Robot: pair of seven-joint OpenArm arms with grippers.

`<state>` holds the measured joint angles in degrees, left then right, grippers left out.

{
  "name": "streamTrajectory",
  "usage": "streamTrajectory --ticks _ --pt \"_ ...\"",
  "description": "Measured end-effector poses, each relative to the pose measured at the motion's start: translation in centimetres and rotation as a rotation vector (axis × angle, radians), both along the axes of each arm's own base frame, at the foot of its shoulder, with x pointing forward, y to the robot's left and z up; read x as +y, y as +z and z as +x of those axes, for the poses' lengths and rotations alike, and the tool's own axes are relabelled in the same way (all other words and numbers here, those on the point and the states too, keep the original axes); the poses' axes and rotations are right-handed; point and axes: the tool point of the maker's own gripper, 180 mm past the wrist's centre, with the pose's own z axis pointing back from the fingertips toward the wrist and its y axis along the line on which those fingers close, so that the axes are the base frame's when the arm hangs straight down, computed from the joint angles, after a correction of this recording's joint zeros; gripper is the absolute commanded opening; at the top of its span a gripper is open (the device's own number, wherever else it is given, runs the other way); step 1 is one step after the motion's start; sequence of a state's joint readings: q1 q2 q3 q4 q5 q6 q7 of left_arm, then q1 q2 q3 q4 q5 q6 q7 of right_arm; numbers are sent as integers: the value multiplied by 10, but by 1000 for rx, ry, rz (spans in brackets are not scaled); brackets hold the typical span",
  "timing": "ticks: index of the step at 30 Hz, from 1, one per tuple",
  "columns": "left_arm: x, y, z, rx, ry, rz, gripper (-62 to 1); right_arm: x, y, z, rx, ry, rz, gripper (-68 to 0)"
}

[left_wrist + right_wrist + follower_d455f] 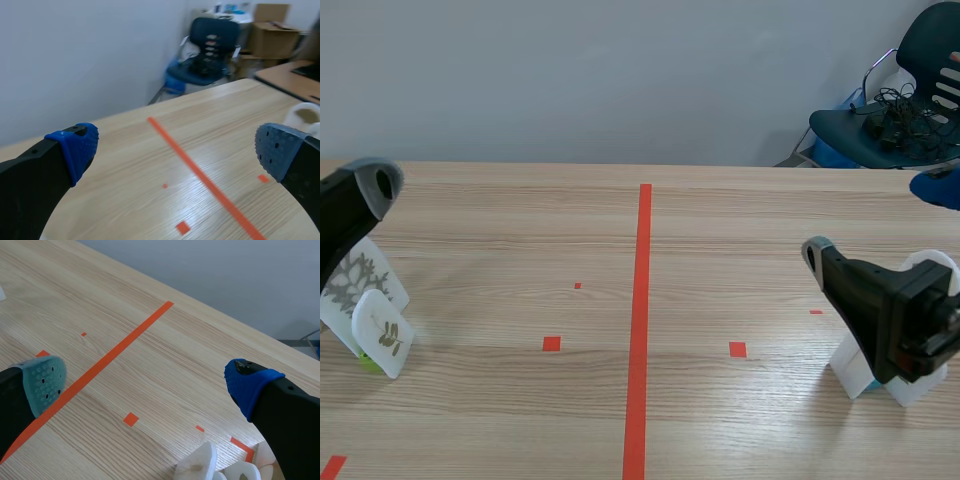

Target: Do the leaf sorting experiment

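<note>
Two white leaf cards (382, 335) stand propped at the eight o'clock of the surface (720, 250), just beside the left arm (345, 210). More white cards (850, 370) sit at four o'clock, partly hidden by the right arm (890, 315). The left jaws gape wide, holding nothing; the right jaws do likewise.
</note>
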<state>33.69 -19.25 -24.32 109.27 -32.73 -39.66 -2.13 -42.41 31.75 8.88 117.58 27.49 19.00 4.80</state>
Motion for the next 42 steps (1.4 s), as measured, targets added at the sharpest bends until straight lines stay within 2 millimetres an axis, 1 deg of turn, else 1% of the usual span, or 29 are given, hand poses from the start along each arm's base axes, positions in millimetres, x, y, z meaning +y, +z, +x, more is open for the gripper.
streamTrajectory --ticks 2,4,12,23,25,28,31,36,39,42 --pt "-14 11 -6 -16 -39 31 14 -2 0 1 -4 -14 -2 4" --pt "-22 10 -9 4 -59 73 14 -4 1 2 -6 -24 -3 4" --pt "-32 -11 -11 88 -92 74 14 -4 1 3 -7 -27 -4 4" --pt "-49 -28 -18 148 -145 76 14 -4 1 3 -7 -27 -4 4" --pt "-50 -31 -19 157 -157 86 14 -4 1 3 -7 -27 -4 4" --pt "-43 -48 -17 185 -161 159 14 -4 1 3 -7 -27 -4 4" --pt "-37 -66 -17 230 -161 147 14 -4 1 3 -7 -27 -4 4" --pt "-29 -113 -15 322 -154 147 14 -4 1 3 -7 -27 -4 4" --pt "-33 -136 -10 348 -170 141 14 -4 1 3 -7 -27 -4 4" --pt "-47 -157 -6 350 -222 170 14 -4 1 3 -7 -27 -4 4"
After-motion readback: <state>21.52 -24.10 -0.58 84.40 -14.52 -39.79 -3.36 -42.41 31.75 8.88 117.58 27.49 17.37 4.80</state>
